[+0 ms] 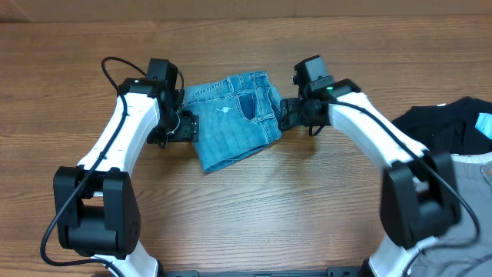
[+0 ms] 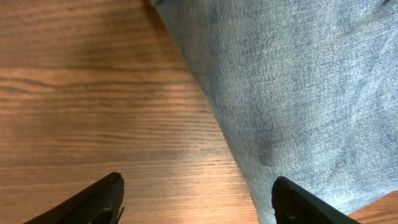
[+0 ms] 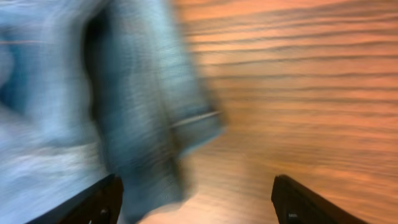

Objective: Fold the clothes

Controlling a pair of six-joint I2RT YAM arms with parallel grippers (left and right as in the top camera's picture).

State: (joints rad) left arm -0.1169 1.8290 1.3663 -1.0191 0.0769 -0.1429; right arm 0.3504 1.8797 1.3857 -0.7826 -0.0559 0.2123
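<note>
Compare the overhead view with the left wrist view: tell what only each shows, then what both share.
Only overhead: the right gripper, a curved front pocket, a black garment and a grey garment. Only left wrist: close-up denim weave. Both: the open left gripper and the folded light-blue denim jeans on the brown wooden table.

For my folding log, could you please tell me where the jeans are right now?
In the overhead view the jeans lie folded at upper centre, between the left gripper and right gripper.
</note>
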